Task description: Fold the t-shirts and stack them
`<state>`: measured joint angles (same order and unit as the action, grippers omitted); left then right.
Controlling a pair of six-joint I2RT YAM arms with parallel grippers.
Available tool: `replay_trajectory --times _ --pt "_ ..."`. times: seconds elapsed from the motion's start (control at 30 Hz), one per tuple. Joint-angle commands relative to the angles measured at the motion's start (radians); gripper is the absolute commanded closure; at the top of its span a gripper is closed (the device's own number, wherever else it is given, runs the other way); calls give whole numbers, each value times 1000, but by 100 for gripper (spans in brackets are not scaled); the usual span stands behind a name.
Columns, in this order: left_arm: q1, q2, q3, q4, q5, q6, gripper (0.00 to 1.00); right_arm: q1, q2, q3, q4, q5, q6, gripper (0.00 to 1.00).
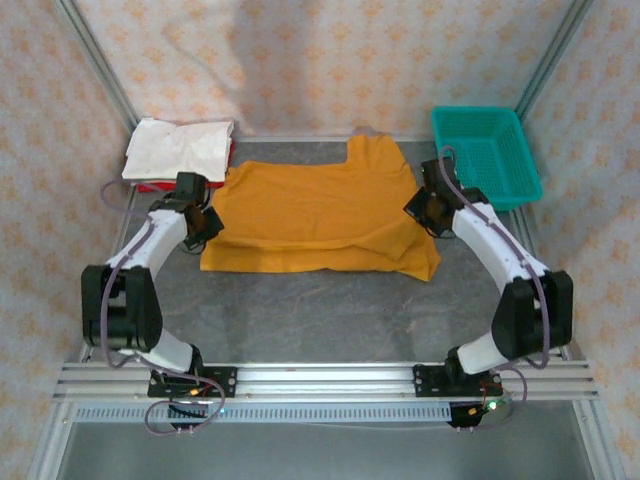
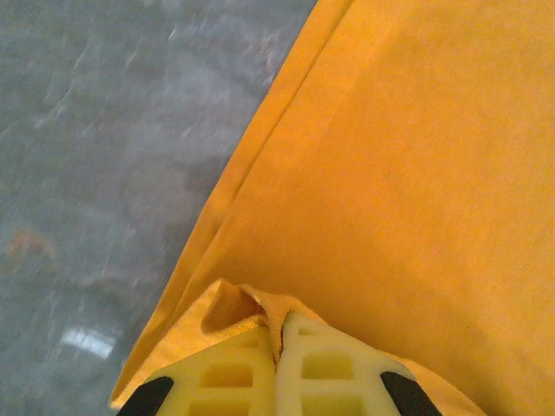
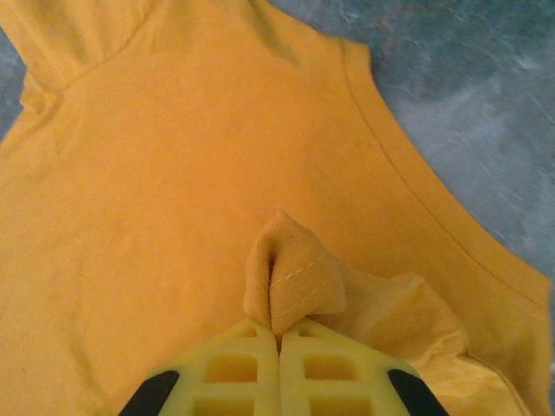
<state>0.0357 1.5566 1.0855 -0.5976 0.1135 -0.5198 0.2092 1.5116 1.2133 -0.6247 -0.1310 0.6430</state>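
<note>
The mustard-orange t-shirt [image 1: 315,205] lies spread on the grey table, partly folded over itself, its print hidden. My left gripper [image 1: 203,224] is at the shirt's left edge, shut on a pinch of its cloth [image 2: 260,305]. My right gripper [image 1: 424,212] is at the shirt's right edge, shut on a hemmed fold of the shirt [image 3: 290,277]. At the back left, the white t-shirt [image 1: 180,148] rests folded on top of the red t-shirt [image 1: 155,186], of which just an edge peeks out.
A teal mesh basket [image 1: 487,152] stands at the back right, close behind my right arm. Bare grey table [image 1: 320,320] stretches between the shirt and the arm bases. Patterned walls and metal frame posts enclose the table.
</note>
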Motion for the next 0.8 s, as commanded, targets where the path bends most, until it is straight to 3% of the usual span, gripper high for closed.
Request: replay_trajectory --times 0.0,0.07,0.1,0.17,0.27,0.5,0.77 --pt "13 76 92 38 -88 46 95 -18 92 110 84 1 -18 83" --pt "16 122 161 23 -122 53 74 -29 175 226 54 -38 -37 67" --pt "16 135 189 15 -126 60 72 -31 206 288 13 -53 -48 64" --pt "16 133 219 -4 -132 59 71 -31 233 358 -20 -82 -63 63" --pt "14 53 143 36 -135 38 71 -31 173 307 16 -114 -81 62" --pt "-44 -98 -88 89 -100 20 71 -6 -48 -61 139 -204 -90 63" --pt "-100 -18 -157 164 -25 30 71 39 33 -169 151 -209 -82 63"
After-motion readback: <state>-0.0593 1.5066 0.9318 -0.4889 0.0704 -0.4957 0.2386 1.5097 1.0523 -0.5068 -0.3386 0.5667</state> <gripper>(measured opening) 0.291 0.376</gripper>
